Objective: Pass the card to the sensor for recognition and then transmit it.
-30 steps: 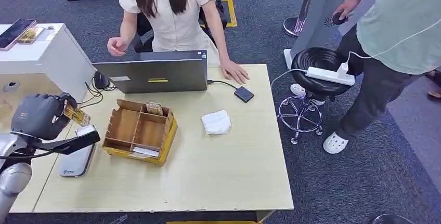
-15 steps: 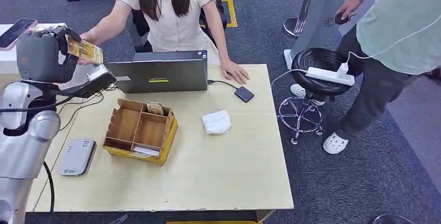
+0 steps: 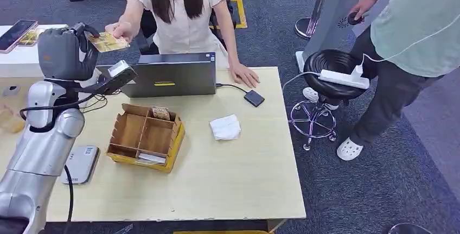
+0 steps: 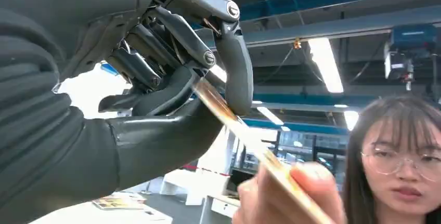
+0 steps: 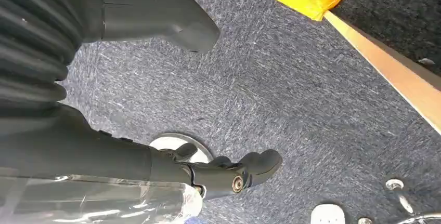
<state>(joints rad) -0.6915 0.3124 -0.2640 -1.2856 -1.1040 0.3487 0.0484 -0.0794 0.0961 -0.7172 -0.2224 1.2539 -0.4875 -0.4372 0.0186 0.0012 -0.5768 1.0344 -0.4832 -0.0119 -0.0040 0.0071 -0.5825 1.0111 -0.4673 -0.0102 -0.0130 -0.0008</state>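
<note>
Above the laptop point(image 3: 165, 75), card point(image 3: 108, 42) pinched in raised left hand point(image 3: 64, 52), person's hand point(image 3: 120, 29) on its far end.

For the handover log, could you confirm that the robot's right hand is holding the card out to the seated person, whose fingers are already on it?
Not quite: it is the left hand that holds the card out, as the head view shows. The seated person's fingers are indeed on it.

Silver left arm point(image 3: 46, 136), black cable along it; grey ribbed cover, dark-fingered left robot hand point(image 4: 171, 73).
</note>
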